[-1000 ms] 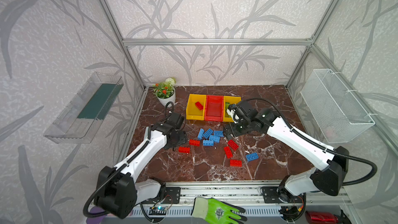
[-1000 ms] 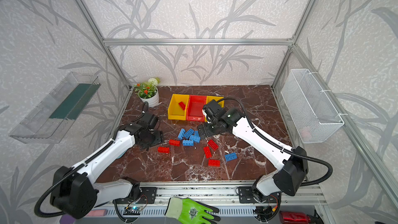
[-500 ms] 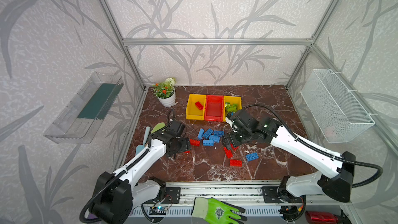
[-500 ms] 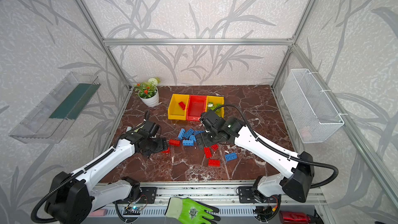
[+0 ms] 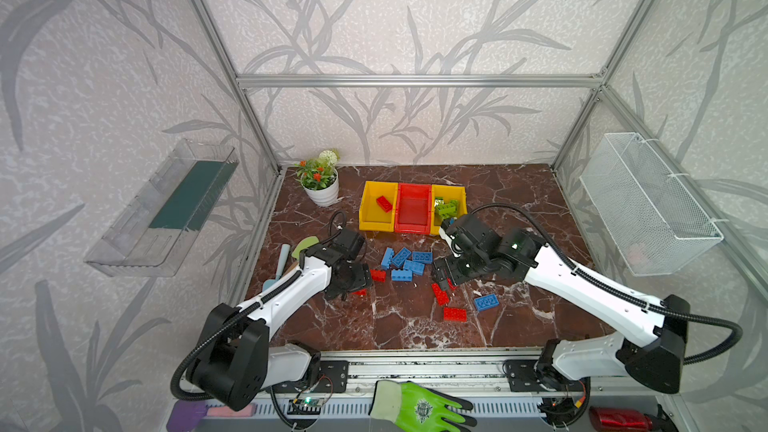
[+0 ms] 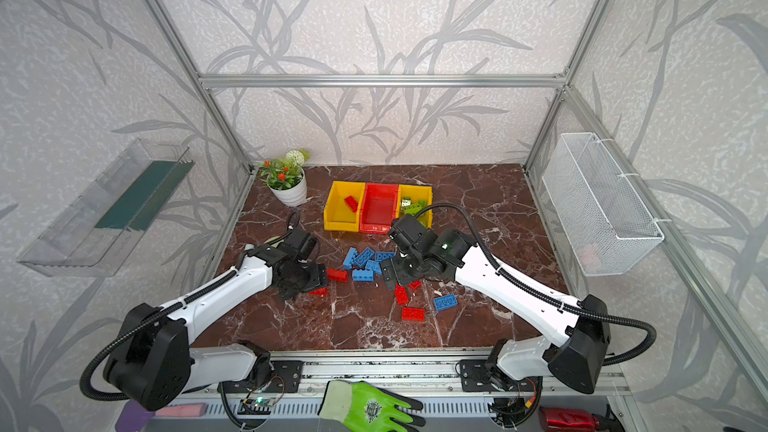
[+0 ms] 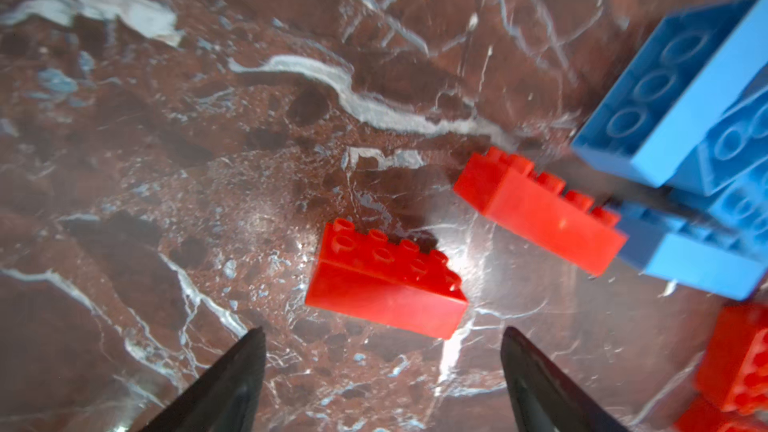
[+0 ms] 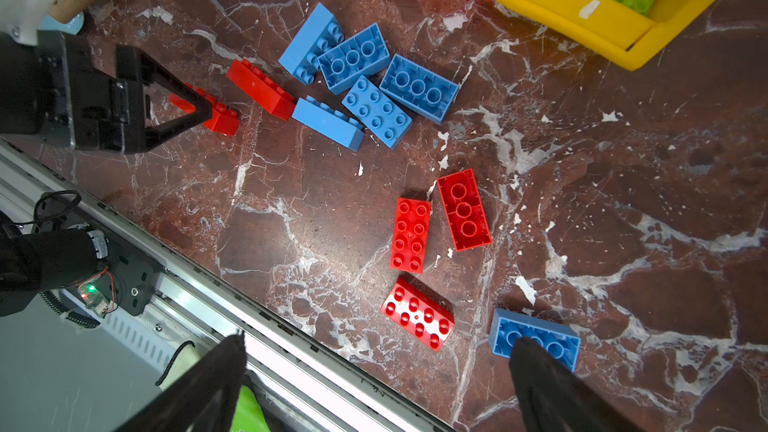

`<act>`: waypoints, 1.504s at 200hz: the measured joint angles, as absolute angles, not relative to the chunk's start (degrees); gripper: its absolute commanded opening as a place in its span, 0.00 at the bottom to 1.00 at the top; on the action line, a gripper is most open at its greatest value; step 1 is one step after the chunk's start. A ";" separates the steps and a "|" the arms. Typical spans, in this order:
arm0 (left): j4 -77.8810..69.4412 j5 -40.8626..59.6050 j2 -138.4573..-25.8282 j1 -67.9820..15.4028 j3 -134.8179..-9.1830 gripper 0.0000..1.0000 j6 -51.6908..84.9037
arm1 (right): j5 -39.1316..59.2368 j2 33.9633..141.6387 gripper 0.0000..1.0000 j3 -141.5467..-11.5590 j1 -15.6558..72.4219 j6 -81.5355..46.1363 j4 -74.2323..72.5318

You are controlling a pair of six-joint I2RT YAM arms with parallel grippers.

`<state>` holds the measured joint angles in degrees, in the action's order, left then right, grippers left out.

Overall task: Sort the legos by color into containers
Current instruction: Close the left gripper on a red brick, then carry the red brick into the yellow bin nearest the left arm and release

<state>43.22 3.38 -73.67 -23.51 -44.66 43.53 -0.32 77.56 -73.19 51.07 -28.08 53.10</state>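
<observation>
Fingers (image 7: pixel 232 380) of the left gripper (image 7: pixel 381 333) stand wide, holding nothing — the red lego (image 7: pixel 386 280), leftmost of the loose legos (image 5: pixel 405 261), lies just ahead, long axis seemingly across the gap — right arm (image 5: pixel 582 280) farther.

We see glossy, smooth plastic legos (image 8: pixel 409 234) on a polished, reflective marble-look tabletop (image 8: pixel 324 201); the containers (image 5: pixel 376 224) are smooth shiny plastic, and the rail (image 5: pixel 415 363) at the bottom edge looks brushed metal.

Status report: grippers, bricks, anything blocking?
Left gripper open, lined up on red brick. Right gripper open, empty. Second red brick close beside, not touching.
</observation>
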 measured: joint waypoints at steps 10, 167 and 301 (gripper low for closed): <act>43.05 3.18 -73.03 -23.73 -44.62 0.86 47.03 | -0.54 77.56 0.99 -73.21 51.07 -28.05 53.10; 38.26 -0.40 -78.65 -25.45 -40.80 0.59 75.11 | -2.11 75.02 0.99 -71.81 49.84 -25.02 53.84; 46.94 -6.02 -88.12 -25.45 -61.36 0.10 68.51 | -1.43 70.87 0.99 -68.34 42.54 -23.70 54.08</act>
